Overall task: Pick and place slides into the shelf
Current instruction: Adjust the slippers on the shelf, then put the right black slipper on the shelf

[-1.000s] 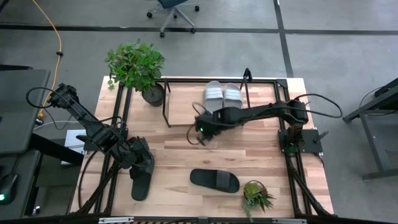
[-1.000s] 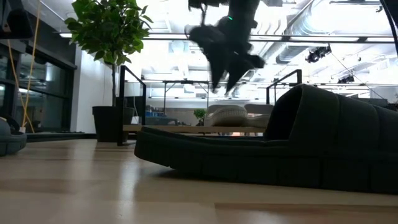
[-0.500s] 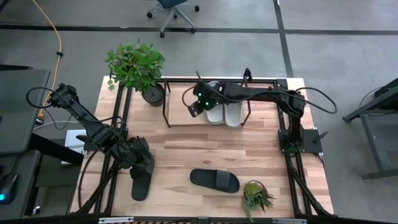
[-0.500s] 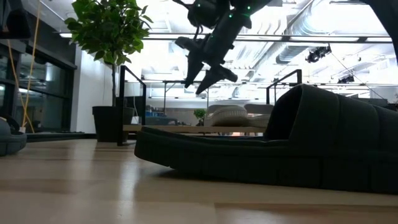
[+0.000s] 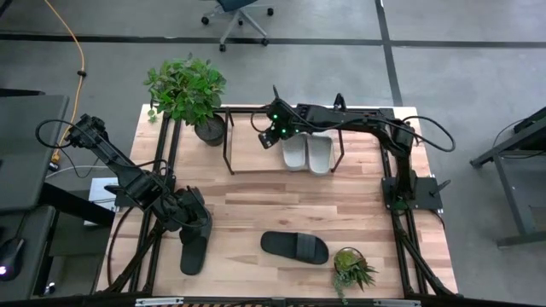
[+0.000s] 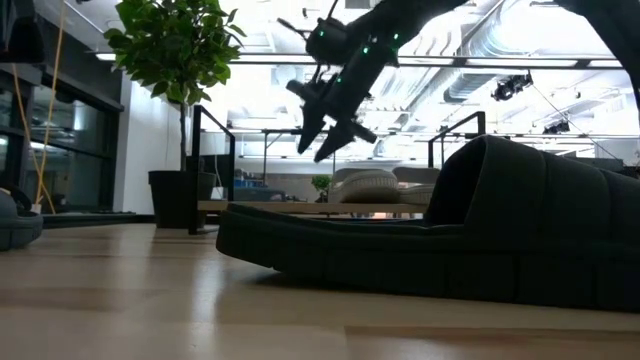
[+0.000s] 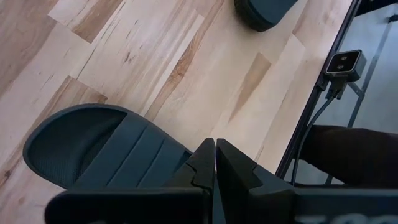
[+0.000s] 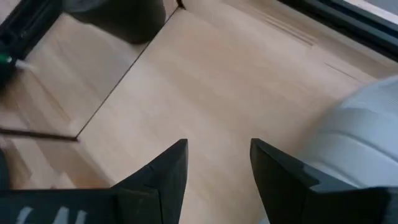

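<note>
Two light grey slides (image 5: 296,153) (image 5: 321,155) lie side by side on the shelf's wood board (image 5: 252,149), toward its right end. One black slide (image 5: 294,247) lies flat on the table near the near edge. The other black slide (image 5: 191,254) lies at the near left. My left gripper (image 5: 198,226) is shut, well above that slide. My right gripper (image 5: 267,141) is open and holds nothing. It hangs above the shelf's bare left half, left of the grey slides (image 8: 367,124). In the low view it hangs well clear of the board (image 6: 322,135). My left gripper's shut fingertips (image 7: 215,152) stand over the strap of the near-left black slide, coming from above. They do not touch it. The slide lies flat on the table.
A large potted plant (image 5: 188,89) stands at the far left corner beside the shelf's end. A small potted plant (image 5: 351,269) sits near the near edge, right of the middle black slide. Thin black shelf tubing (image 5: 229,149) rises around the board.
My right gripper has swung from the table's middle, in front of the shelf, toward the far edge. It now hangs over the shelf's left half. Its fingers have stayed apart.
</note>
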